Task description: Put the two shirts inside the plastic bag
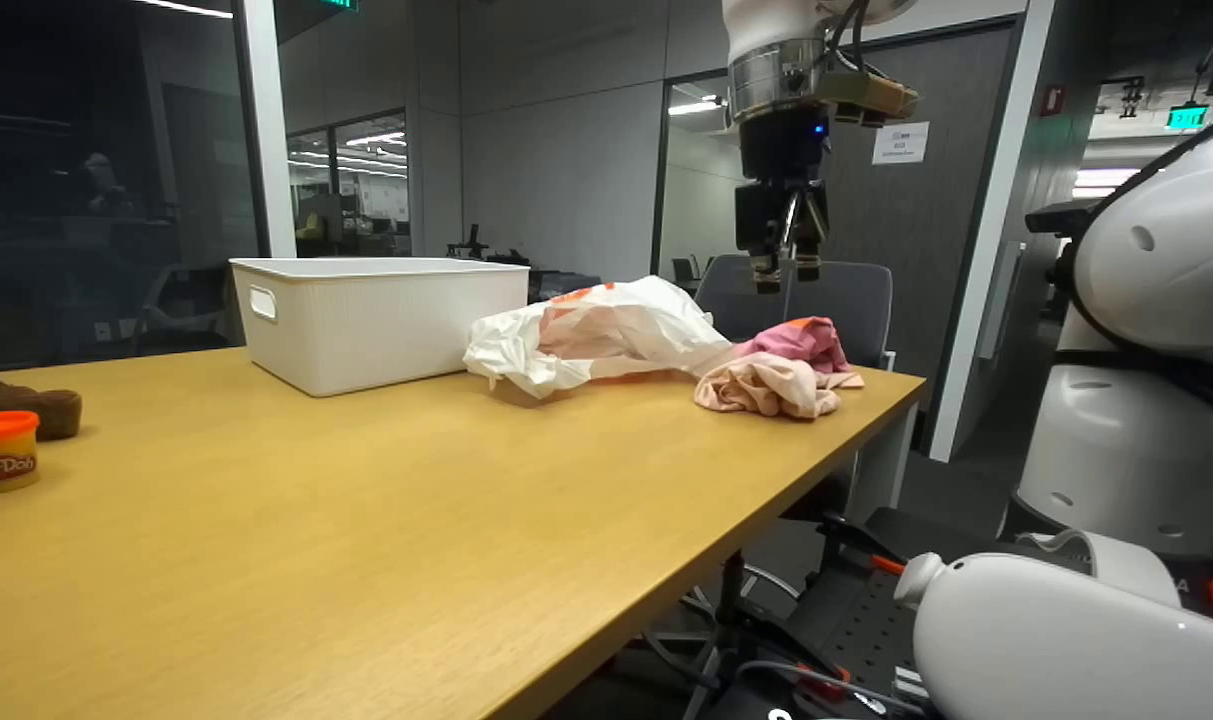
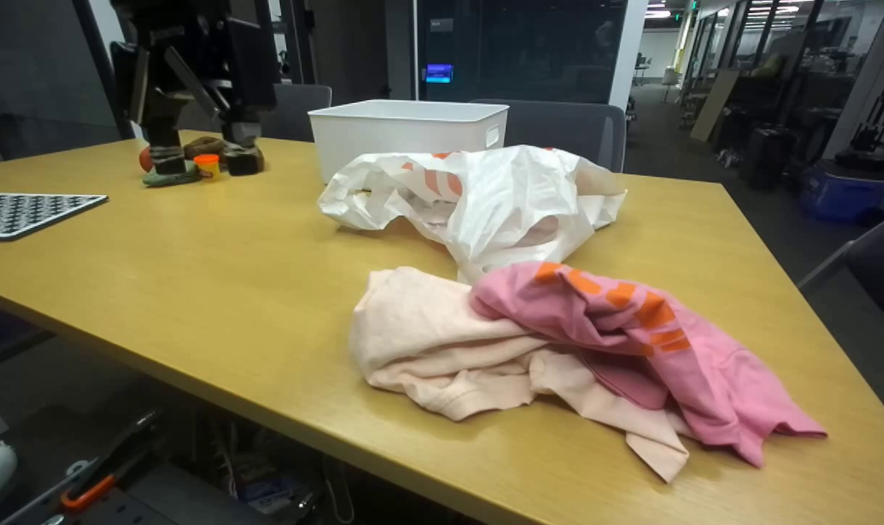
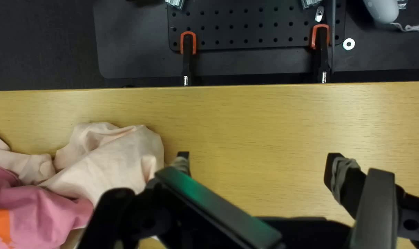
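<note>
Gripper [image 3: 259,164], one. Jaws spread wide, nothing between them; both exterior views show it hanging well above the table [image 3: 247,121].

Pale shirt [image 3: 105,162], one. Crumpled near the table's edge, lower than the gripper and off to its side; in the wrist view we find its bundled end nearest the jaws.

Pink shirt [image 2: 704,372], one, orange print. Lies partly over the pale shirt. Neither is bagged.

Step in hand, by our judgement: reaching for the first shirt. We would choose the pink, being uppermost: carry the parted jaws across above the pile, lower them astride a raised fold, take a generous pinch of that cloth alone, then lift straight up, lest the pale shirt be dragged along or over the edge.

Lie of the pile: in an exterior view its long axis slants from upper left to lower right. The pale shirt's tail [image 2: 656,452] points lower right, as does the pink one's loose end; the pale bundle faces left.

Plastic bag [image 2: 514,197], one, white. Slumped between the pile and the white box [image 2: 405,135], its length running crosswise in that view. What we take for its mouth gapes low, leftward. Whether it touches the pink shirt, we cannot tell.
</note>
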### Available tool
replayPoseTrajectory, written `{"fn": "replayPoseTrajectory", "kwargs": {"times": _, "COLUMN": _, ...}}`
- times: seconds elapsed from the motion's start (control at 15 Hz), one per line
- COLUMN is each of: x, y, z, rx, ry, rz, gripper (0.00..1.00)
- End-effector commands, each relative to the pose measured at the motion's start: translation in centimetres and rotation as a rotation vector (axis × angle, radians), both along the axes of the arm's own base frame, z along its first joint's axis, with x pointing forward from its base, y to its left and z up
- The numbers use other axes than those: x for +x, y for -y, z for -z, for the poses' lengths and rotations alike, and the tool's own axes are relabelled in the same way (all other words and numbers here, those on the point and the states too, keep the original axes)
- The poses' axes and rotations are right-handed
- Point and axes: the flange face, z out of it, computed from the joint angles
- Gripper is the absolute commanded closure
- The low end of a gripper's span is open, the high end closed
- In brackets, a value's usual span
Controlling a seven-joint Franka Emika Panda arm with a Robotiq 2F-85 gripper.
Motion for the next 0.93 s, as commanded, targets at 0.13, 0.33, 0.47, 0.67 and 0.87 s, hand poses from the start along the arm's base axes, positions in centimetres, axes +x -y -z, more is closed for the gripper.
{"fn": "replayPoseTrajectory", "kwargs": {"times": 0.13, "x": -0.1, "y": -1.1, "z": -0.4, "rx": 0.036, "ry": 0.017, "rz": -0.051, "gripper": 0.00}}
{"fn": "replayPoseTrajectory", "kwargs": {"times": 0.33, "x": 1.2, "y": -1.0, "z": 0.4, "rx": -0.100, "ry": 0.069, "rz": -0.117, "gripper": 0.00}}
{"fn": "replayPoseTrajectory", "kwargs": {"times": 0.47, "x": 2.5, "y": -0.6, "z": 0.5, "rx": -0.193, "ry": 0.107, "rz": -0.182, "gripper": 0.00}}
{"fn": "replayPoseTrajectory", "kwargs": {"times": 0.67, "x": 5.2, "y": 0.4, "z": 1.2, "rx": -0.265, "ry": 0.151, "rz": -0.260, "gripper": 0.00}}
{"fn": "replayPoseTrajectory", "kwargs": {"times": 0.87, "x": 8.8, "y": 1.9, "z": 1.9, "rx": -0.320, "ry": 0.207, "rz": -0.317, "gripper": 0.00}}
